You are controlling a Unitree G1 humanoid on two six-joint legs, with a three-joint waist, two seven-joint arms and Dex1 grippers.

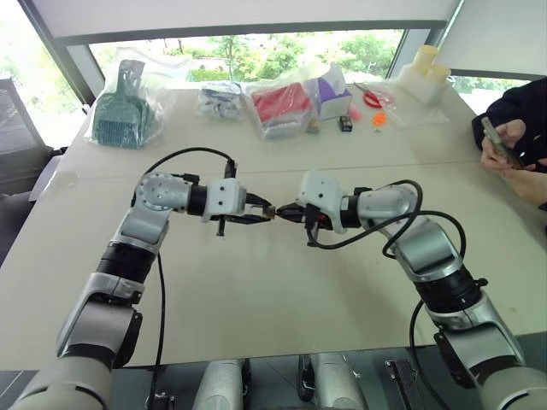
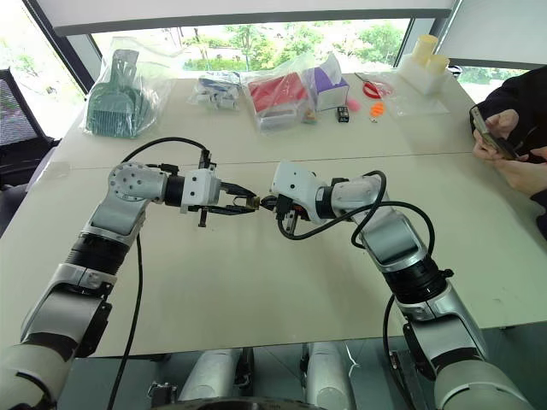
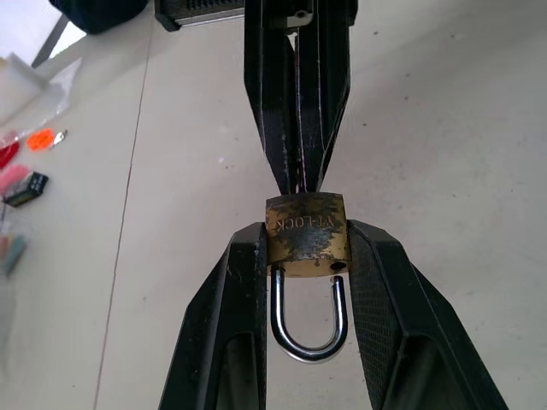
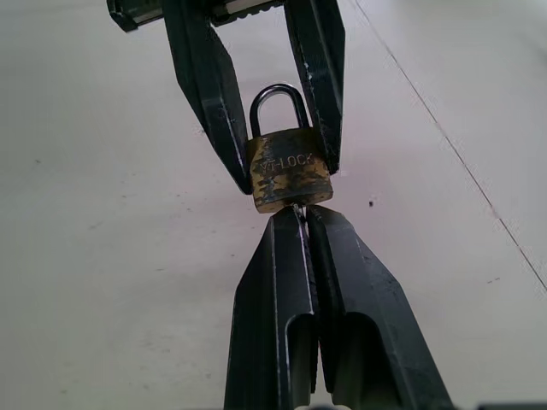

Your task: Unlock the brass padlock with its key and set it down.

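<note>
Two arms: meet tip to tip above the middle of the surface [image 1: 256, 316].
Left eye view, left end effector [image 1: 267, 212]: points right, tips at the brass padlock [image 1: 273, 211], which is held clear of the surface.
Left eye view, right end effector [image 1: 286, 213]: points left, tips pressed together at the padlock.
Left eye view, far edge: green item in a clear bag [image 1: 126, 107], red item in a bag [image 1: 280, 104], small black box [image 1: 345, 124], orange bits [image 1: 379, 120], all well apart from the padlock.
Left eye view, right edge: a person's hands [image 1: 504, 141] holding a phone.
Right eye view: same layout, padlock [image 2: 255, 202] between the two end effectors, above bare surface.
Left wrist view, grip: own fingers [image 3: 232, 282] set narrow, clamping the brass body [image 3: 306, 233] on both sides; silver shackle [image 3: 308, 320] sits between the fingers, open, one leg out of the body.
Left wrist view, opposite: right end effector's fingers [image 3: 295, 94] closed tight together, tips touching the body's far end.
Right wrist view, grip: own fingers [image 4: 286, 282] shut against each other, tips at the padlock's base [image 4: 289, 175]; whether a key is pinched there cannot be told.
Right wrist view, opposite: left end effector's fingers [image 4: 209, 85] flank the padlock body, shackle [image 4: 279, 102] between them.
</note>
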